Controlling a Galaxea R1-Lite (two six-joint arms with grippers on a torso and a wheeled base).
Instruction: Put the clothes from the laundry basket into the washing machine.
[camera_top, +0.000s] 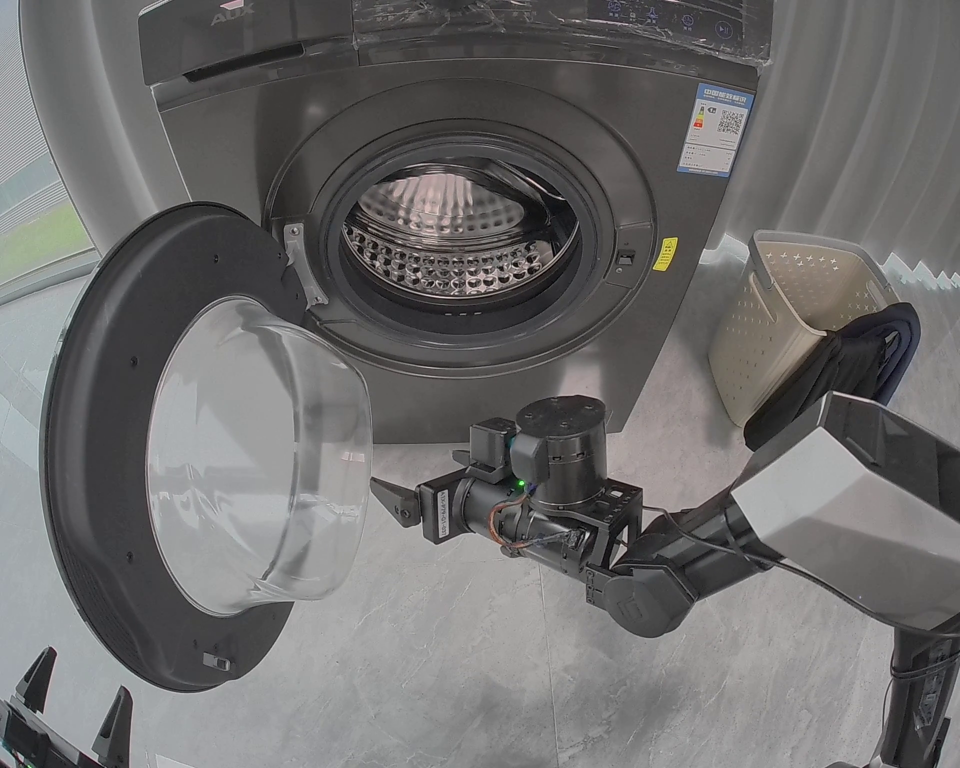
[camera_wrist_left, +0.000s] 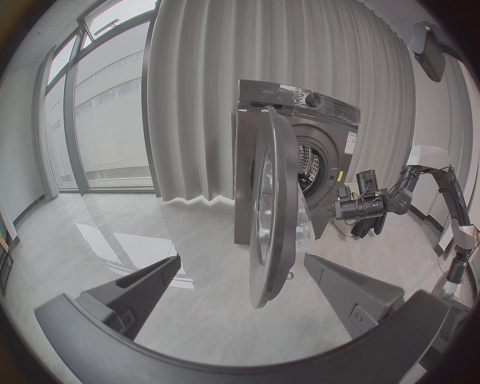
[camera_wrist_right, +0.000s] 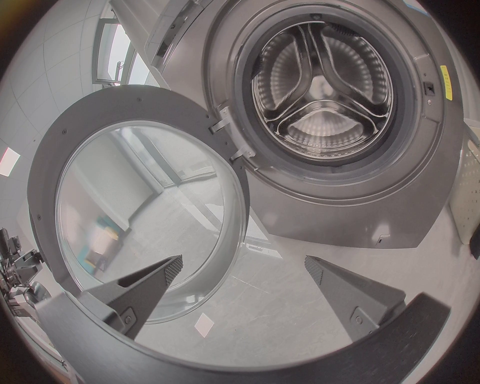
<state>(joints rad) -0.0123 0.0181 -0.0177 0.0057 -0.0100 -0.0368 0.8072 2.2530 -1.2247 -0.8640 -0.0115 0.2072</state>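
Washer (camera_top: 450, 250): grey front-loader at 12 o'clock in the head view, standing on the floor (camera_top: 450, 660).

Door (camera_top: 100, 450): swung open to 9 o'clock of the opening, hinged on its left edge, with the clear bowl facing outward.

Drum (camera_top: 450, 240): perforated steel, visible through the open port.

Basket (camera_top: 790, 310): cream plastic with perforated walls, on the floor at 3 o'clock of the washer, just beside its right side.

Clothes (camera_top: 850, 370): dark garment draped over the basket's near rim, hanging down the outer wall. Part of it is hidden behind the right arm.

Right tool (camera_top: 395, 500): at 6 o'clock below the port and above the floor, pointing toward 9 o'clock at the door bowl. Its tip is against the bowl's edge. The fingers (camera_wrist_right: 150, 280) are spread apart with nothing between them.

Left tool (camera_top: 82, 680): at 7 o'clock in the head view's corner, below the door's lower edge. The fingers (camera_wrist_left: 145, 285) are spread apart and hold nothing.

Curtain (camera_top: 860, 110): white and pleated, at 1 o'clock behind the washer and basket.
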